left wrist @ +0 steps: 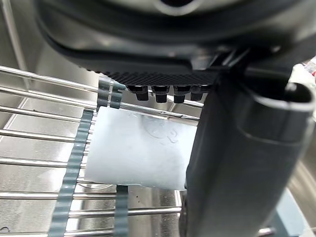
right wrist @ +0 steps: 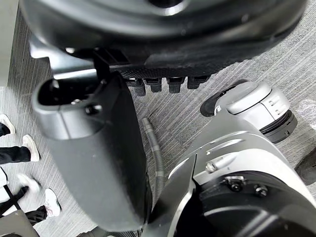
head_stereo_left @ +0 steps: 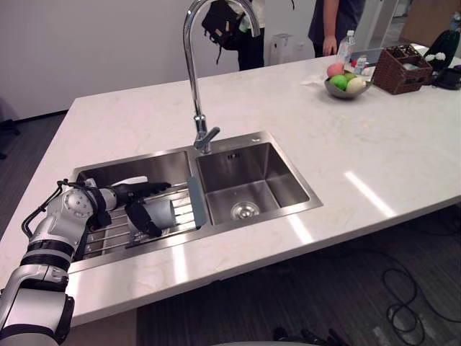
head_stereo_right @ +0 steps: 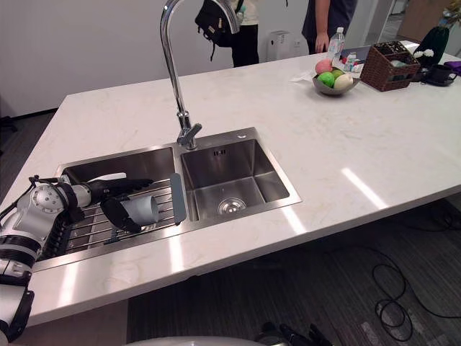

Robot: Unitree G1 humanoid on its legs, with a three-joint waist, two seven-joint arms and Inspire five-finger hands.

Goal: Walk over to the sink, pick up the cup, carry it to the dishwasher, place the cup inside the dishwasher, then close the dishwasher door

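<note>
A pale translucent cup (head_stereo_left: 164,213) lies on its side on the wire rack (head_stereo_left: 108,238) over the left basin of the steel sink (head_stereo_left: 310,196). My left hand (head_stereo_left: 137,192) reaches across the rack. Its fingers are behind the cup and its thumb is down in front of it, so the cup sits between them. In the left wrist view the cup (left wrist: 138,153) rests on the rack bars just past the fingers, beside the thumb (left wrist: 237,163). My right hand (right wrist: 98,148) hangs relaxed over grey floor.
A tall curved faucet (head_stereo_left: 193,72) stands behind the divider between the basins. On the white counter's far right are a fruit bowl (head_stereo_left: 347,83), a bottle (head_stereo_left: 346,45) and a brown basket (head_stereo_left: 402,68). People (head_stereo_left: 335,21) stand beyond the counter.
</note>
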